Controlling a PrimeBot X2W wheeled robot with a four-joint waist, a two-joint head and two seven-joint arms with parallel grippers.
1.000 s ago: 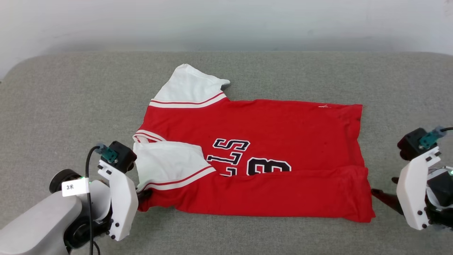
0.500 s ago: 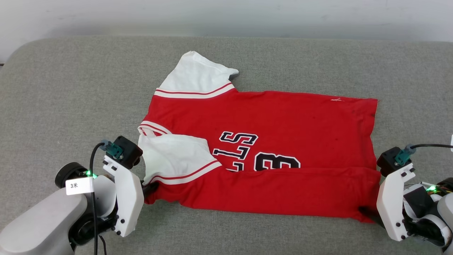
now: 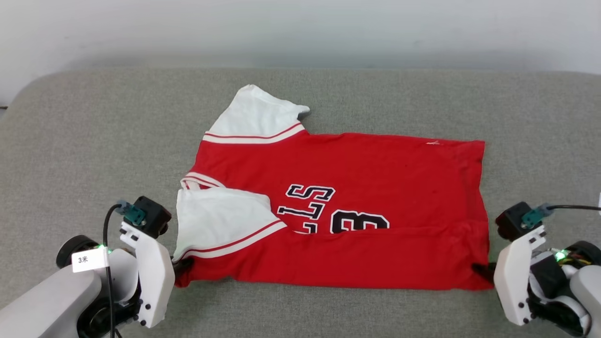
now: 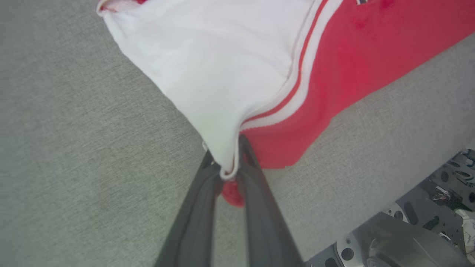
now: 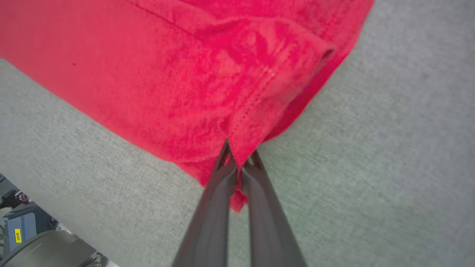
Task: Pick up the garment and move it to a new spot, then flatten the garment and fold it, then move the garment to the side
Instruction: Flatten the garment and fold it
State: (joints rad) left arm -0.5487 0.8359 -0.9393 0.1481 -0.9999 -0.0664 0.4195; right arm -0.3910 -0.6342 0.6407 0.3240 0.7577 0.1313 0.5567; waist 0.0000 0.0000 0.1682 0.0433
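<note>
The garment (image 3: 357, 188), a red jersey with white sleeves and black letters, lies spread on the grey cushion with its near edge folded over. My left gripper (image 3: 181, 266) is shut on the garment's near left corner, where the white sleeve (image 4: 222, 74) meets the red cloth; its dark fingers (image 4: 256, 185) pinch both layers. My right gripper (image 3: 481, 271) is shut on the near right hem corner. In the right wrist view the red hem (image 5: 237, 111) bunches between the closed fingers (image 5: 219, 193).
The grey cushion (image 3: 94, 141) extends well past the garment on the left, right and far sides. A pale wall (image 3: 300, 28) runs behind it. The robot's base (image 4: 400, 241) shows below the cushion's near edge.
My right gripper moved in to the garment's near right corner and shut on the hem. The left gripper kept its grip. The head camera shifted between frames.
</note>
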